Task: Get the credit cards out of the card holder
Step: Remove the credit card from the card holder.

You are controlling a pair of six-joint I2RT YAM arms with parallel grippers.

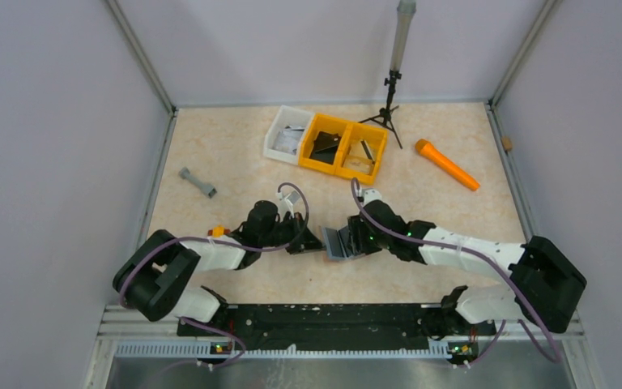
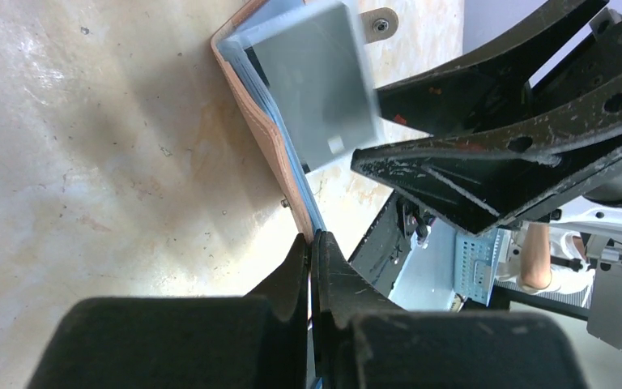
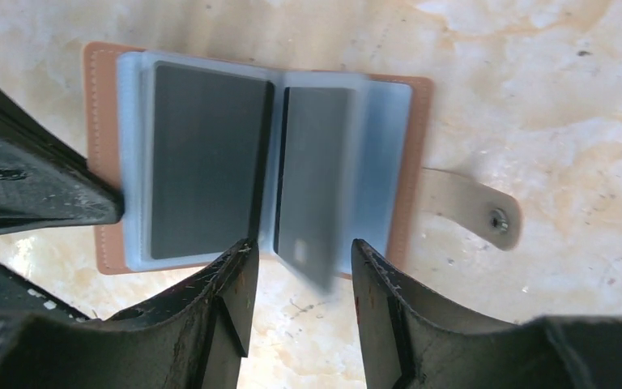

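Credit cards (image 3: 202,158), indistinct overhead, show inside card holder (image 3: 385,146) from right wrist.

The pale marbled tabletop (image 1: 235,162) carries a white bin (image 1: 286,134) touching the yellow bins (image 1: 346,147), a tripod stand (image 1: 388,109), an orange stick-shaped object (image 1: 447,164), a grey dumbbell-shaped piece (image 1: 198,182) and the card holder (image 1: 336,243) (lying open, nearer the front).

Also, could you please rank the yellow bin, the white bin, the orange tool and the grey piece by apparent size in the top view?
Largest to smallest:
1. yellow bin
2. white bin
3. orange tool, longer than the white bin but much thinner
4. grey piece
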